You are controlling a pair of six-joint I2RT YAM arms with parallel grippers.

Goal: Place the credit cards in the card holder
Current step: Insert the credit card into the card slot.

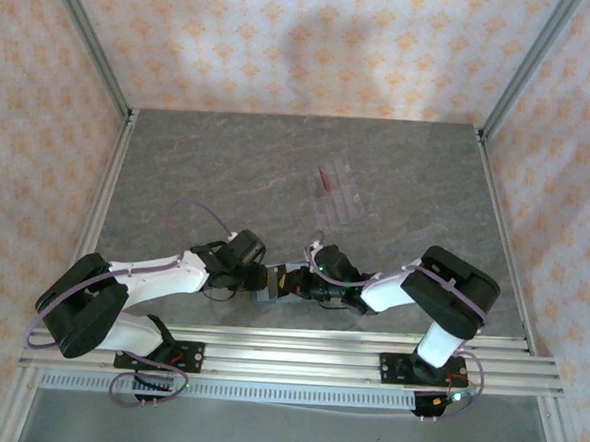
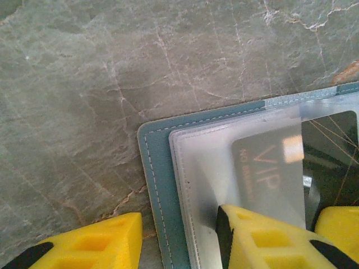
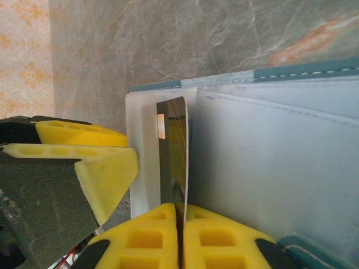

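The card holder lies open on the table, a teal wallet with frosted clear sleeves inside; it lies between the two arms. A dark glossy credit card printed "VIP" sits partly inside a sleeve. My right gripper is shut on this card's near edge, beside the holder's teal rim. My left gripper stands open astride the holder's edge, one finger on the sleeve, the other over the table. The two grippers, left and right, nearly meet.
A clear slotted plastic rack lies at mid-table with a reddish card in it. The left gripper's yellow fingers are close on the left of the held card. Metal rails run along the near edge.
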